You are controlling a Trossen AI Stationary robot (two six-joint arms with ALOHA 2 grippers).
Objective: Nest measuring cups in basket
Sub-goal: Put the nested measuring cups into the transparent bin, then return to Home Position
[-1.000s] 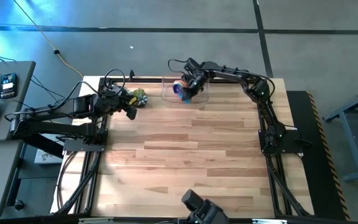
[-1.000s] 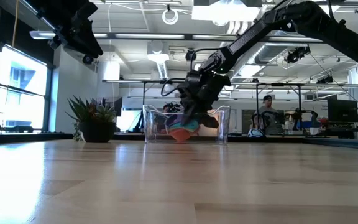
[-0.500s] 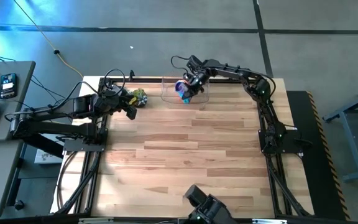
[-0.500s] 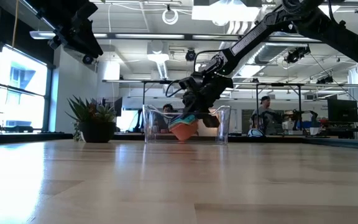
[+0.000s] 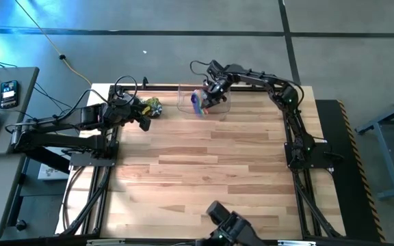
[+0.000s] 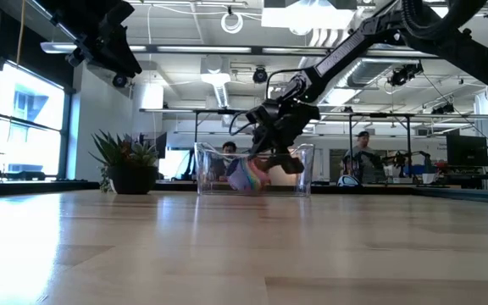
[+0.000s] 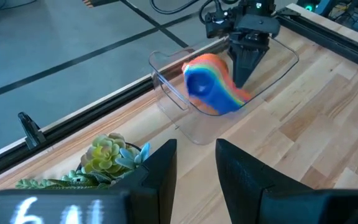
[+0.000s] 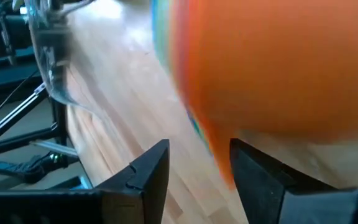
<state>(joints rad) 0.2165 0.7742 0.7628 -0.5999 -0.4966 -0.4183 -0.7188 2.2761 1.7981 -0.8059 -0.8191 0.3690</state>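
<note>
The nested stack of coloured plastic measuring cups (image 7: pixel 213 84) lies on its side inside the clear rectangular plastic basket (image 7: pixel 166 78) at the worktop's far edge, blue mouth toward the left arm. The right claw (image 7: pixel 246 59) stands directly behind the stack's orange end, fingers spread and apparently free of it. The left claw (image 7: pixel 194 171), spread and empty, waits near the far left corner beside the spiky green plant (image 7: pixel 107 155). The right arm is much the nearer.

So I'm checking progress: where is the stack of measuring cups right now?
In the high view the stack of measuring cups sits inside the basket at the table's far edge, right of the plant, with the right claw just above it.
</note>
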